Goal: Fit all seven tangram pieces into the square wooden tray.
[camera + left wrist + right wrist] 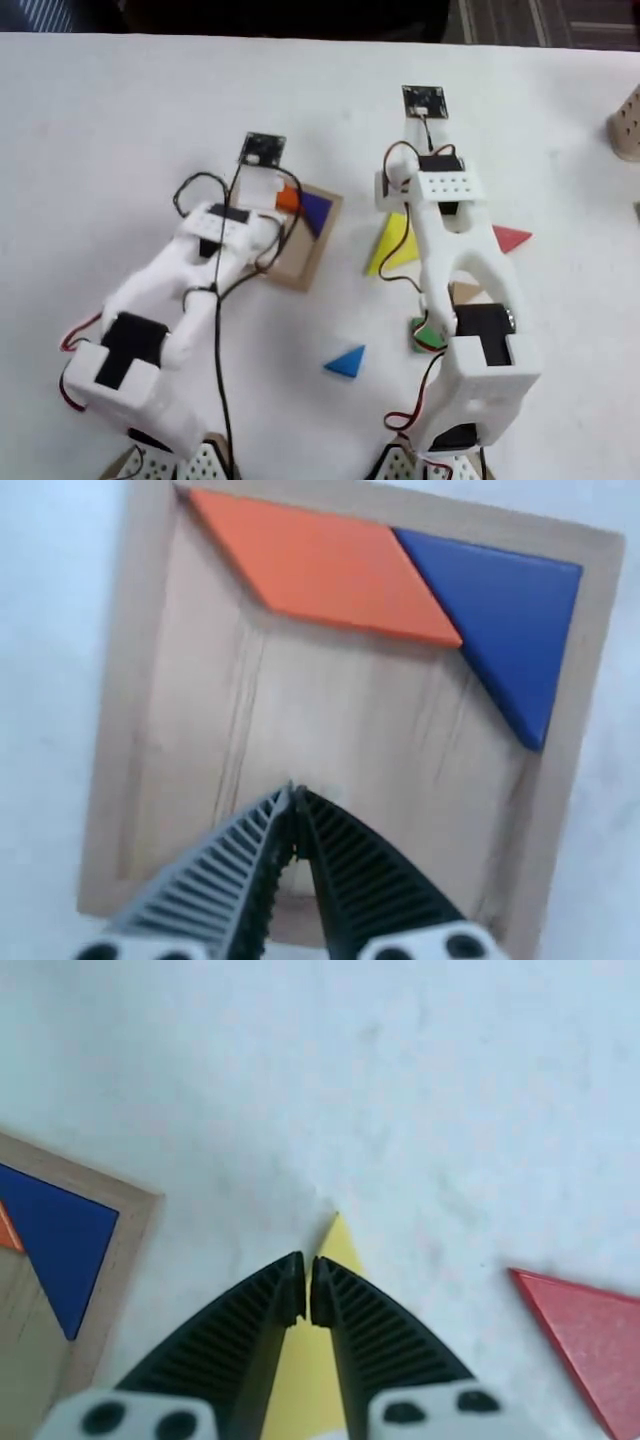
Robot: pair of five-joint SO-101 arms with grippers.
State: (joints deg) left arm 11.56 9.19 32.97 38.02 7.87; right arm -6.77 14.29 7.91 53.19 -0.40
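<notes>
In the square wooden tray [305, 262] a parallelogram [320, 565] and a corner triangle [510, 620] lie touching along its far side. Right of the tray on the table [150, 120] lies a large triangle [388, 248], farther right a small triangle [510, 238], and in front of these, toward the near edge, a third triangle [346, 362].

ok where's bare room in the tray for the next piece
The tray is bare from the orange parallelogram and blue triangle to the opposite rims, under the left gripper. Open table around the yellow triangle and red triangle.

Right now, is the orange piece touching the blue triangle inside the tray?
Touching. The left wrist view shows the orange piece and blue triangle meeting edge to edge.
</notes>
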